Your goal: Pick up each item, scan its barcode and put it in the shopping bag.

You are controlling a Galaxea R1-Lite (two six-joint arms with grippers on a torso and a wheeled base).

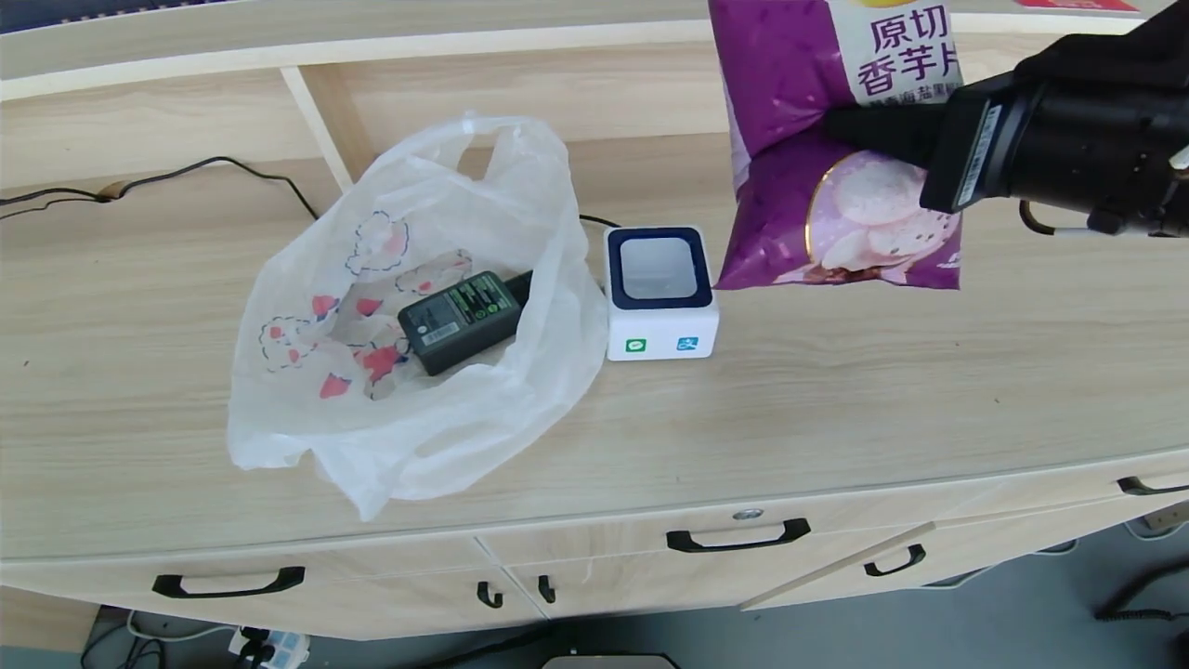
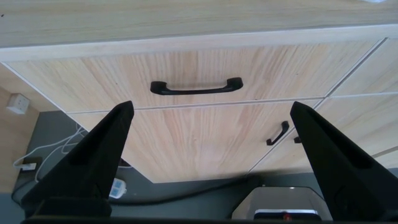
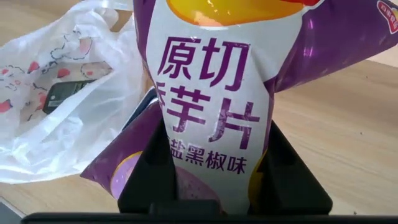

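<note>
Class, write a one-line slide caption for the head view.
Right gripper holds a purple chip bag aloft near the scanner; a black adapter lies in the shopping bag.

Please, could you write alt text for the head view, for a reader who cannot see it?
The right gripper holds a purple chip bag up, to the right of a white scanner on a wooden counter. Left of the scanner lies an open plastic shopping bag with a black power adapter inside.
</note>
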